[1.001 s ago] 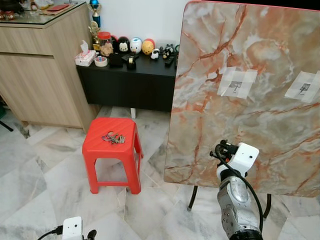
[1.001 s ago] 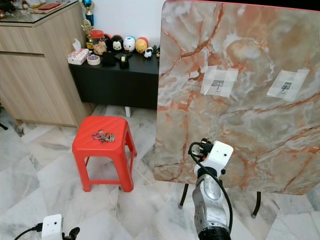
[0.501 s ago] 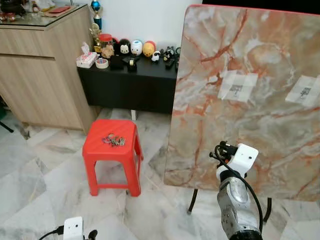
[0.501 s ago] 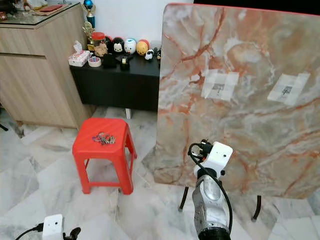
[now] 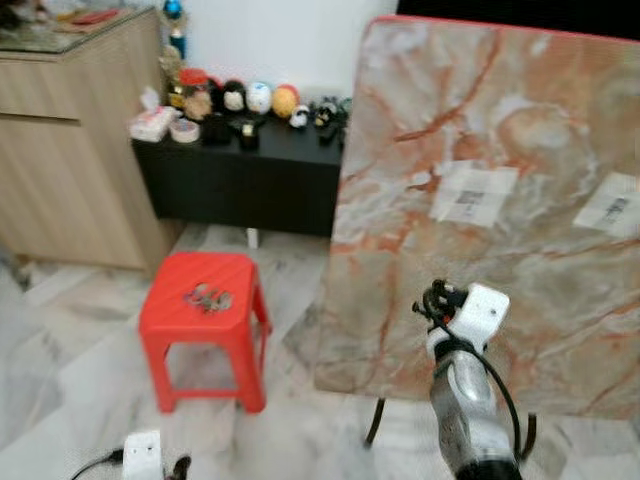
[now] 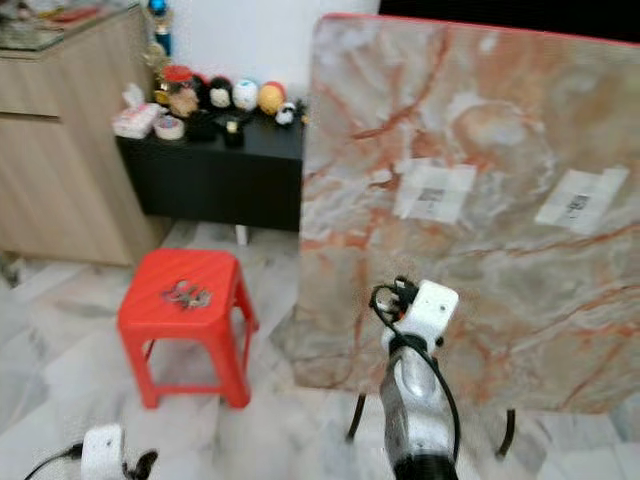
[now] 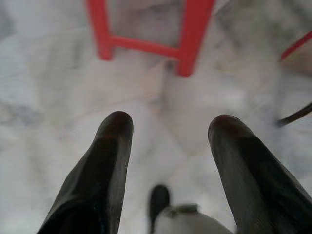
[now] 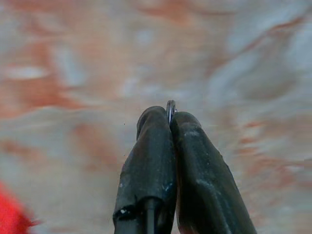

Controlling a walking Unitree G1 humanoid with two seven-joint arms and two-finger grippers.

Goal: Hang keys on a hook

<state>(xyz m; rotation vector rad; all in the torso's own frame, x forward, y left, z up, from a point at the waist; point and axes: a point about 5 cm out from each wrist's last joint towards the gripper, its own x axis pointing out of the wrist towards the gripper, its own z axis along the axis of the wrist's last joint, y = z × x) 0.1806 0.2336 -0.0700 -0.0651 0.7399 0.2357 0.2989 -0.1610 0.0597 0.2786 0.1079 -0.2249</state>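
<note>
- Right claw [image 8: 170, 114]: fingers pressed together, with a thin metal ring pinched at the tips, edge-on. It looks like a key ring, though no keys can be made out hanging from it. The claw faces the marbled panel [image 5: 520, 140] at close range.
- Left claw [image 7: 168, 129]: fingers wide apart, holding nothing, hanging low over the floor [image 5: 60, 330] near the legs of the stool.
- Keys [image 5: 207, 297]: a bunch lies on top of the red stool [image 5: 200, 310], well apart from both claws and to the left of the panel.
- Hooks: two pale taped patches on the panel, one near its middle [image 5: 473, 194] and one at its right edge [image 5: 615, 205], each carry a small dark fitting, judged to be the hooks. Blur prevents confirmation.
- Progress: nothing hangs on either patch. Judged state: the hanging step is not yet done; the right arm sits below the patches and must rise to reach one.
- Surface: the panel is an upended tabletop in orange-veined marble finish, standing on dark metal legs.
- Room: pale marble floor tiles; a low black counter [image 5: 240, 170] against the wall carrying small figurines and jars; a wooden cabinet [image 5: 70, 150] at left.
</note>
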